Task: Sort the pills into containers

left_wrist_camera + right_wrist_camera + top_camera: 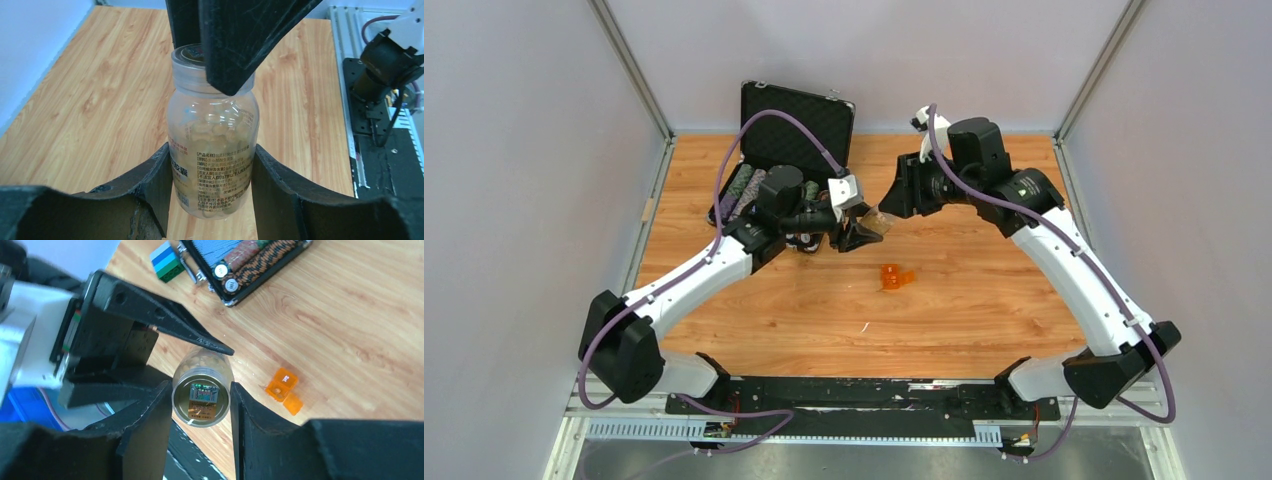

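Left gripper (211, 172) clamped on lower body of clear bottle (212, 130), one finger each side; bottle held above the table (984, 300); right gripper (201, 399) closed in on the bottle's cap, fingers touching both sides; the two grippers meet over mid-table; pills (215, 127) pale, round, packed inside bottle, count unreadable; label print too small to read; cap half hidden by right finger in left wrist view, bottle bottom in full view there; orange box (894, 278) on table just nearer than the grippers, apart from both, lids unclear; black case (796, 115) open at far left, partly hidden by left arm; wood-grain table, grey walls (524, 150) around
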